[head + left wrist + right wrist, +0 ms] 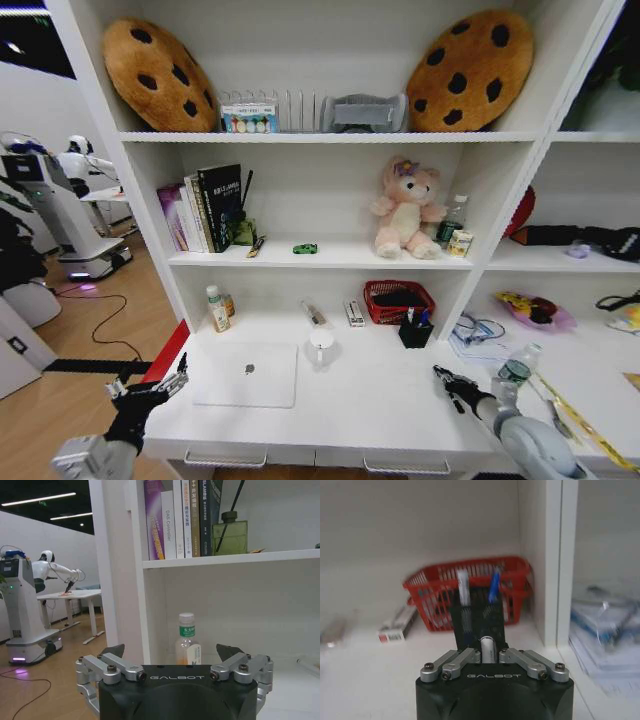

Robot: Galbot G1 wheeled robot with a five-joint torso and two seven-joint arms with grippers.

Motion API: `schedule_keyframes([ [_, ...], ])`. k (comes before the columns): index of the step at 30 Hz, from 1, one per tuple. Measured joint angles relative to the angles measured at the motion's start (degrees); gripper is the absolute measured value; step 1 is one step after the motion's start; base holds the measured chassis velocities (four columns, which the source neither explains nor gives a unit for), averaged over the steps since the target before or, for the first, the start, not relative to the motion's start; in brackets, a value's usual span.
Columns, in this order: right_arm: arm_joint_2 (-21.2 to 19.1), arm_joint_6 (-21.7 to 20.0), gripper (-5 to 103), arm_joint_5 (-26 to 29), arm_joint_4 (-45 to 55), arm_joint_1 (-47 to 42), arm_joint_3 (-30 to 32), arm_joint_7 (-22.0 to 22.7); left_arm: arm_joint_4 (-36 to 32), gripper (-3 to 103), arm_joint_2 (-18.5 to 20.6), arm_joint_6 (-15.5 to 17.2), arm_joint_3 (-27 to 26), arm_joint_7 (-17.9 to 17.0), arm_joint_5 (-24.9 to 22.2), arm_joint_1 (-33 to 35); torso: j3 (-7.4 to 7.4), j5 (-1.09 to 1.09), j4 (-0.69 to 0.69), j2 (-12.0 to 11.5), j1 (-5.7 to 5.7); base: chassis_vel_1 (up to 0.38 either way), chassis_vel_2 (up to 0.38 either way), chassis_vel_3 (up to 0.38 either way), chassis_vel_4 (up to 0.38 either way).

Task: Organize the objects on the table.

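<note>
The left gripper (168,383) is hanging by the left edge of the white table (380,405), and its fingers (112,652) are spread wide with nothing in them. A clear bottle (188,642) is standing on the table just past it, by the shelf wall. The silver laptop (246,375) is lying shut on the table, and a little white cup (321,345) is sitting just beside it. The green toy car (305,248) is sitting on the shelf above. The right gripper (444,380) is floating over the table's right part, squeezing a small white pen-like thing (486,647). The black pen holder (478,622) is standing in front of the red basket (470,592).
</note>
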Motion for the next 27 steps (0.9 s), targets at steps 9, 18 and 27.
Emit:
schedule_keyframes([
  [9, 1.03, 18.37, 12, -8.11, -3.15, 12.93, -8.05, 3.15, 0.0, 100, 0.0, 0.0, 0.0, 0.0, 0.0, -0.01, 0.0, 0.02, 0.01, 0.0, 0.0, 0.0, 0.0, 0.0, 0.0],
  [18, 3.44, 31.18, 12, -15.76, -17.27, 27.17, -17.08, 6.18, 0.0, 100, 0.0, 0.0, 0.0, -0.01, 0.0, 0.0, 0.0, 0.02, 0.01, 0.0, 0.02, 0.0, 0.0, 0.0, 0.0],
  [27, 4.99, 36.26, 12, -17.7, -24.66, 31.24, -19.89, 5.84, -0.01, 100, 0.0, 0.0, 0.0, 0.01, 0.0, 0.0, -0.01, 0.01, 0.0, 0.01, 0.01, 0.0, 0.0, 0.0, 0.0],
])
